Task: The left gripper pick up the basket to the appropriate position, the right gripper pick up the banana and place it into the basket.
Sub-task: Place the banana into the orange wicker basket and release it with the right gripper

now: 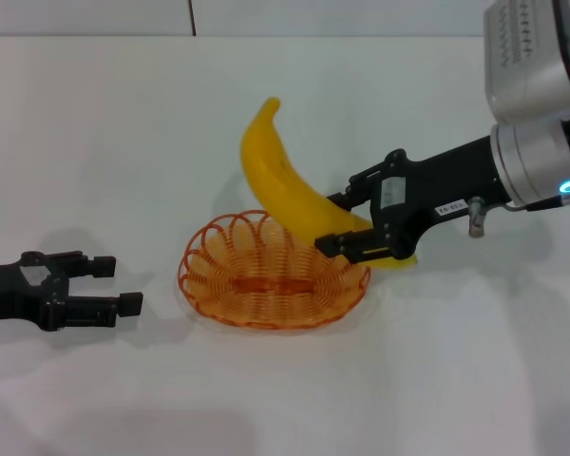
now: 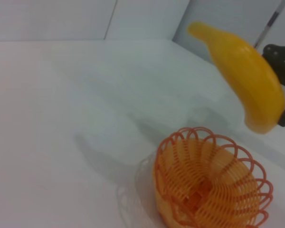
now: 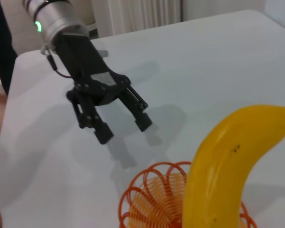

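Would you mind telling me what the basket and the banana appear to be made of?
The basket looks like orange coated wire, bent in open loops you can see through. The banana, held over it by the right pincer, has a smooth, even, lightly specked yellow skin with a soft sheen; possibly a plastic replica, though real fruit cannot be ruled out.

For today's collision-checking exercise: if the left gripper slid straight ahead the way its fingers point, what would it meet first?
Most likely the orange wire basket: the open left gripper points at its near rim across bare table, though exact depth is uncertain.

Illumination is bright and even, from overhead. The white surface (image 1: pixel 95 123) shows soft grey shadows beneath the left tool (image 1: pixel 100 285) and beside the basket (image 1: pixel 274 274). The left wrist view is noticeably soft; the banana (image 2: pixel 244 76) appears blurred.
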### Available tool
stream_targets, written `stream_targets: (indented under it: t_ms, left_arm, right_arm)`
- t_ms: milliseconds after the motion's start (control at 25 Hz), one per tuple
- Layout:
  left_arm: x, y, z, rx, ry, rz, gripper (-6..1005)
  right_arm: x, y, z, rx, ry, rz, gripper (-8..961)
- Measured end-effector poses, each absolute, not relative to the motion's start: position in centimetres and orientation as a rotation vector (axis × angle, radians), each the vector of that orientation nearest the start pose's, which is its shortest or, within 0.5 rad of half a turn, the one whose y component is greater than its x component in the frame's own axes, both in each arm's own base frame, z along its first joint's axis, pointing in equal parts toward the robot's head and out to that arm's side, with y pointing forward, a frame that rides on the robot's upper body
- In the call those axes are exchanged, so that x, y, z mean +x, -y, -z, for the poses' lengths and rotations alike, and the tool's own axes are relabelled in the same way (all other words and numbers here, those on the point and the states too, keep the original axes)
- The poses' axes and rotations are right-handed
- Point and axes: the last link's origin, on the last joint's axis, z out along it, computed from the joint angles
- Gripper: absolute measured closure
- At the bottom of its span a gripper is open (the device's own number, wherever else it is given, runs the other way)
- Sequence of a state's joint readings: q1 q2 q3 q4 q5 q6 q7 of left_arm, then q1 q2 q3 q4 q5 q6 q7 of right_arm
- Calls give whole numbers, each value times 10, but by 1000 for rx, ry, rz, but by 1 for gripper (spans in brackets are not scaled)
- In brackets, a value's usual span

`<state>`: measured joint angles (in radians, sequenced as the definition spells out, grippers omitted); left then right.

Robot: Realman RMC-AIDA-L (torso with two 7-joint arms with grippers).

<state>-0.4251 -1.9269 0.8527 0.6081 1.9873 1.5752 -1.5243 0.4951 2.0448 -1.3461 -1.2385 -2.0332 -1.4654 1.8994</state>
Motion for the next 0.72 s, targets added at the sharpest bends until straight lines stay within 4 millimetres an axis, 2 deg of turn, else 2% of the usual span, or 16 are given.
stream_targets:
  t_ms: [200,440,640,720]
  left_arm:
    - [-320,-299,-31,-2763,903,471,91]
    - [-320,-299,-31,-2769,884,469,91]
    - [-319,-300,-31,-2772,875,468,92]
    - [-319,-301,-31,-2771,875,469,92]
  right_arm:
    - [156,-335,15,-3029,-303,-150,450]
    - [133,-330,42,-3114,-171,-95,449]
    - [132,-335,63,-3123,-143,-30,448]
    - [133,-337,64,-3122,-147,-27,447]
